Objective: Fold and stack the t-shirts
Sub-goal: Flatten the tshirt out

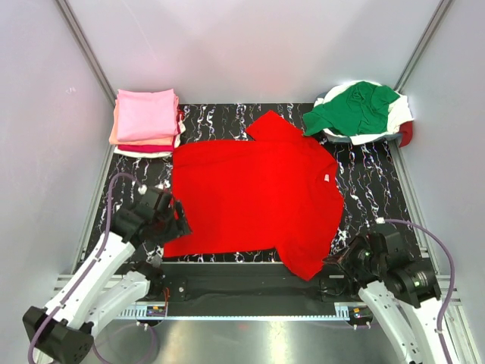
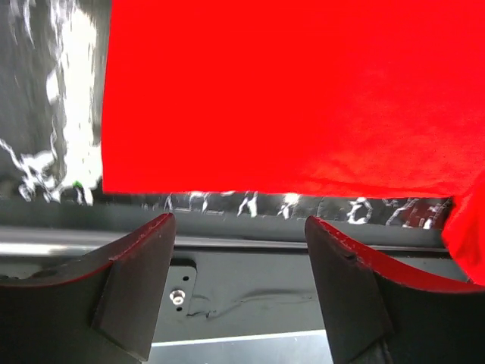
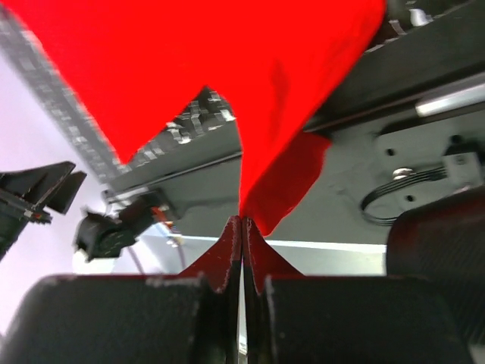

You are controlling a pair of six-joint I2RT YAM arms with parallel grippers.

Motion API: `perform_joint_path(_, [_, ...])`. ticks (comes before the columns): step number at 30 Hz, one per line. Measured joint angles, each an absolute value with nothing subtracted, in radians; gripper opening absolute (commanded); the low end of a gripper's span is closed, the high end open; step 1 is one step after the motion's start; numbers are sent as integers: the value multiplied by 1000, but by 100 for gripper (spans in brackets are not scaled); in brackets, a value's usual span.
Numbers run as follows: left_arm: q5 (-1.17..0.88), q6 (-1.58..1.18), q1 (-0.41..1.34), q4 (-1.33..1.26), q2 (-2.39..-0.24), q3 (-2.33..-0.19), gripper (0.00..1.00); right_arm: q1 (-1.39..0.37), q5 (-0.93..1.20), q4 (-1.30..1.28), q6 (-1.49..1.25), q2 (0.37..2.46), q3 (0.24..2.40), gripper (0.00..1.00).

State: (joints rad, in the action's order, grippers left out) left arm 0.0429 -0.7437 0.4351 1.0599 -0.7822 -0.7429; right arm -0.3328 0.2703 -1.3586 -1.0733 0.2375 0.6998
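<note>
A bright red t-shirt (image 1: 254,193) lies spread flat on the black marbled mat, its near sleeve hanging over the front edge. My right gripper (image 1: 333,262) is shut on that sleeve's edge; in the right wrist view the red cloth (image 3: 280,182) rises from the closed fingertips (image 3: 233,235). My left gripper (image 1: 176,220) is open and empty at the shirt's near left hem, which fills the top of the left wrist view (image 2: 288,91). A folded stack with pink on top (image 1: 145,117) sits at the back left.
A white basket (image 1: 362,135) at the back right holds a crumpled green shirt (image 1: 352,108) with white and dark red cloth beside it. The metal front rail (image 1: 250,292) runs below the mat. Grey walls close in on three sides.
</note>
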Motion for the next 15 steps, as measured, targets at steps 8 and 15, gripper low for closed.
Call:
perform_joint_path(8, [88, -994, 621, 1099, -770, -542, 75, -333, 256, -1359, -1029, 303, 602, 0])
perform_joint_path(15, [144, -1151, 701, 1041, -942, -537, 82, -333, 259, -1311, -991, 392, 594, 0])
